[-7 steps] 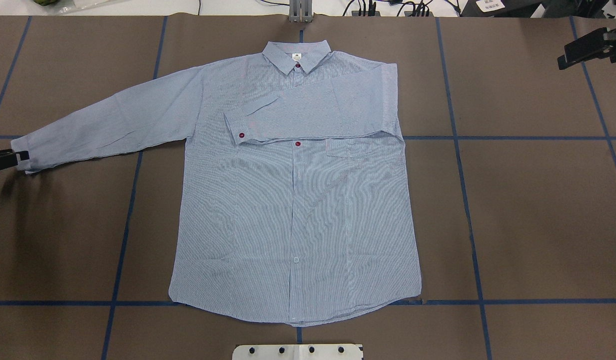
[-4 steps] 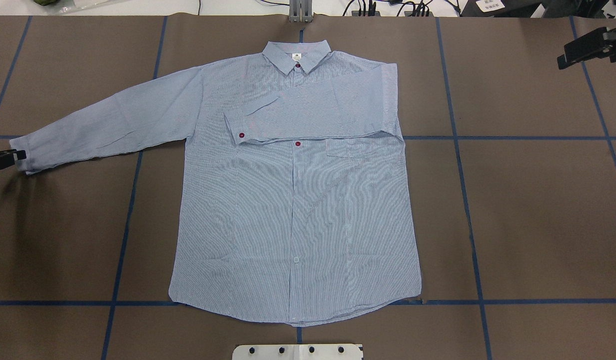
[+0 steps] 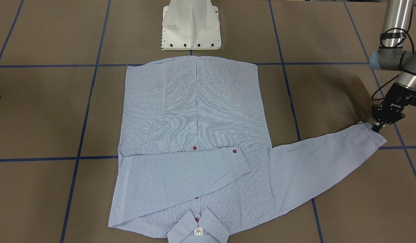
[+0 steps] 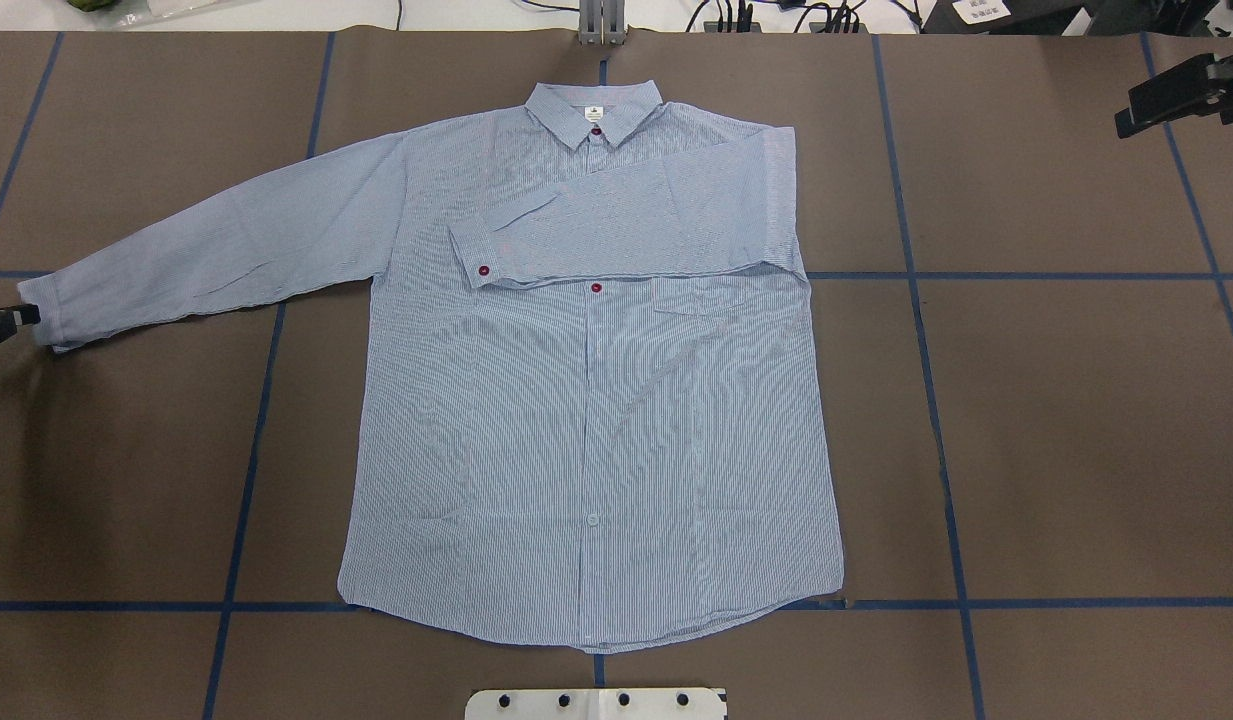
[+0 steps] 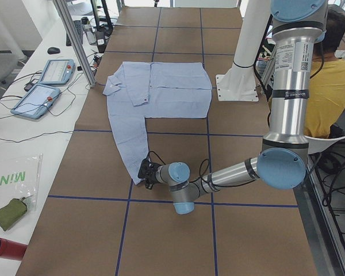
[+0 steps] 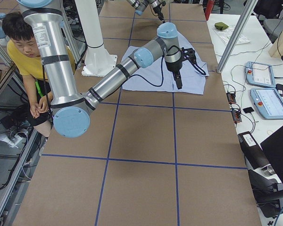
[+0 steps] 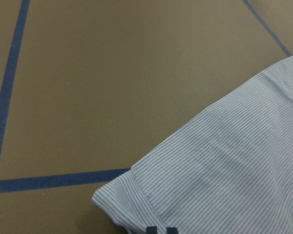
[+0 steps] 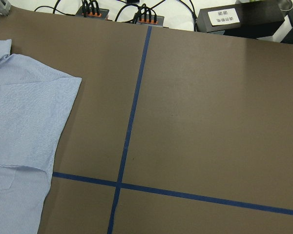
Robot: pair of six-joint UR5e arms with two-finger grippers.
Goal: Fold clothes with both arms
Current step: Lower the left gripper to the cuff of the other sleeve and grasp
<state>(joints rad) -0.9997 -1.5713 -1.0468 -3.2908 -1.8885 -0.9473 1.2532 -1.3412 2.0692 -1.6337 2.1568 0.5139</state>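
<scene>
Brown tabletop [image 4: 1056, 420] carries the shirt [image 4: 596, 400] flat in the middle, collar [image 4: 594, 105] at 12 o'clock. Its free sleeve [image 4: 226, 250] stretches toward 9 o'clock, where the left claw [image 4: 26, 316] pinches the cuff [image 4: 54, 310], jaws pressed nearly together. The right claw [image 4: 1128, 124] hangs far at 2 o'clock; spread or not, I cannot tell.

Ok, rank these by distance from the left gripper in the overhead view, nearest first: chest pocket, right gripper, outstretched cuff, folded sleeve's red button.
Measured from the left gripper, at the view's left edge:
1. Outstretched cuff, right beside it.
2. Folded sleeve's red button, a little left of centre.
3. Chest pocket, just right of centre.
4. Right gripper, in the top right corner.
</scene>
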